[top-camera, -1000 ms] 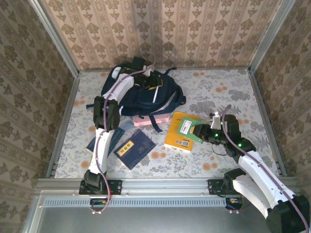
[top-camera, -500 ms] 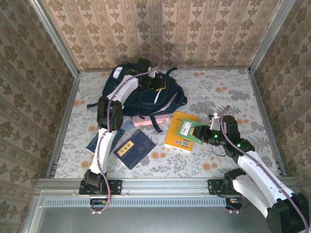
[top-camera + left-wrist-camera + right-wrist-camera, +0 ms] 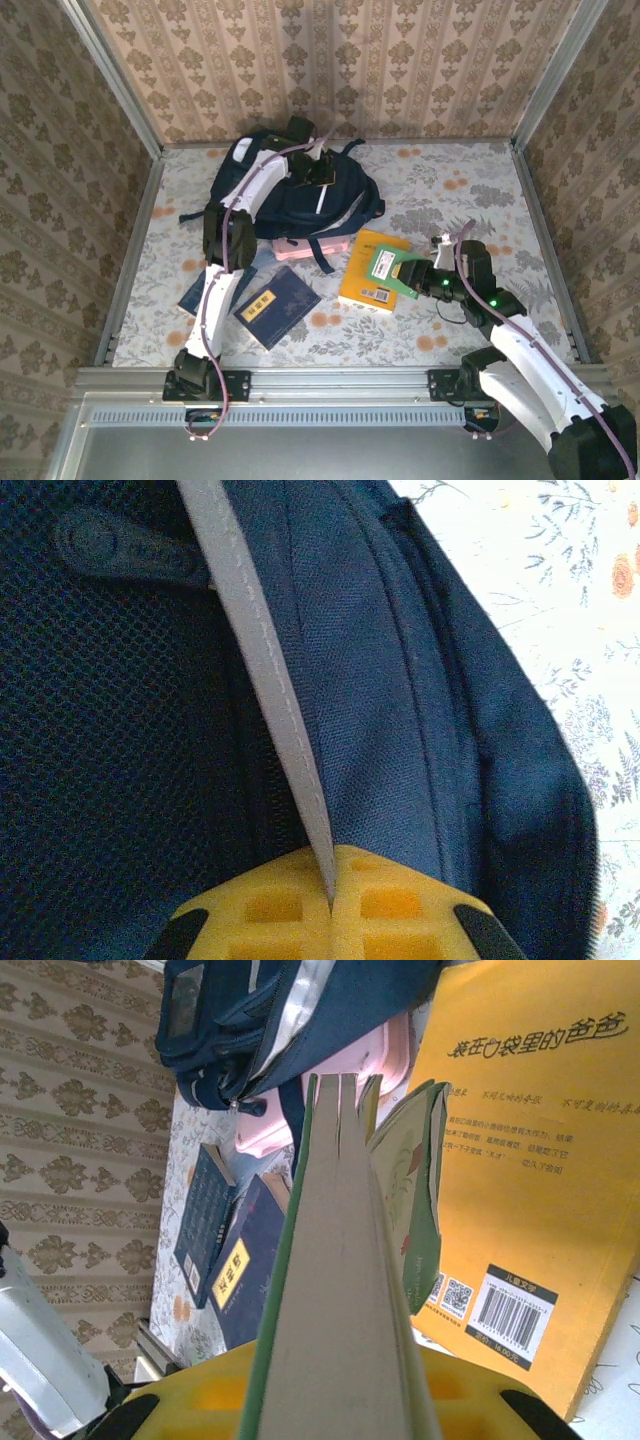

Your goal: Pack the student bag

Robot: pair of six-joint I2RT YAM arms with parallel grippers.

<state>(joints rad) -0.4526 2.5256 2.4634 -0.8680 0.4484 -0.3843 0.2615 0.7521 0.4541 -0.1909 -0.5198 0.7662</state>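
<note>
This is a laboratory robot test cell, dressed to resemble a home. Upright panels covered in beige damask wallpaper [image 3: 330, 60] enclose a table under a pale floral cloth [image 3: 450, 180]. A bare aluminium frame profile [image 3: 112, 80] runs down the upper left corner. A grey metal mounting rail [image 3: 340, 380] spans the lower edge, carrying the bolted left arm base [image 3: 200, 380] and right arm base [image 3: 465, 385].

The student bag [image 3: 290, 195] is filling the far left of the surface [image 3: 455, 185], with the left hand [image 3: 318, 172] pinching its white stripe [image 3: 265, 670] and the left arm [image 3: 222, 235] reaching over the near left. A pink box [image 3: 308, 248], a yellow book [image 3: 352, 283] and two dark blue books [image 3: 277, 305] are crowding the middle in front of the bag. The right hand [image 3: 408, 272] is gripping a green book [image 3: 381, 266] over the yellow one. The far right is lying open
</note>
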